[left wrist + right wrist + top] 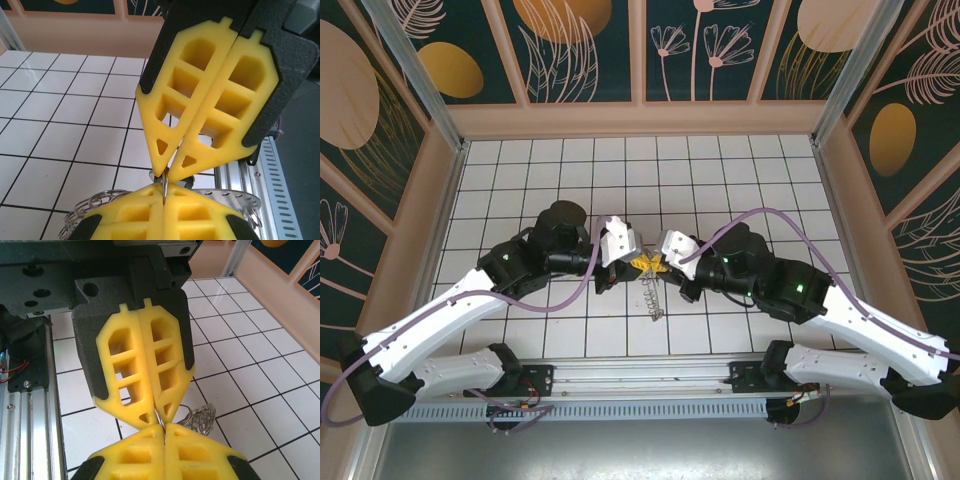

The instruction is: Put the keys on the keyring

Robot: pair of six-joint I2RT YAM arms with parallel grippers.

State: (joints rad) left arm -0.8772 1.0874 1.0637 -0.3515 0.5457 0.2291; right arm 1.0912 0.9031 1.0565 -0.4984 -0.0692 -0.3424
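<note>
My left gripper (642, 262) and right gripper (656, 264) meet tip to tip above the middle of the tiled floor. Both are shut on the same thin metal sliver (164, 186), seen edge-on; it looks like part of the keyring's rim. The keyring (654, 297) hangs below the tips. In the left wrist view, my left gripper (163, 192) is at the bottom, the right gripper (170, 170) comes down from above, and the keyring (95, 201) spreads behind the fingers. In the right wrist view, small loops of the keyring (202, 417) show beside my right gripper (164, 429). The keys are hidden.
The white tiled floor (620, 170) stretches behind the grippers to the patterned walls (640, 110). An aluminium rail (640, 375) runs along the near edge between the arm bases. Purple cables (570, 295) loop beside each wrist.
</note>
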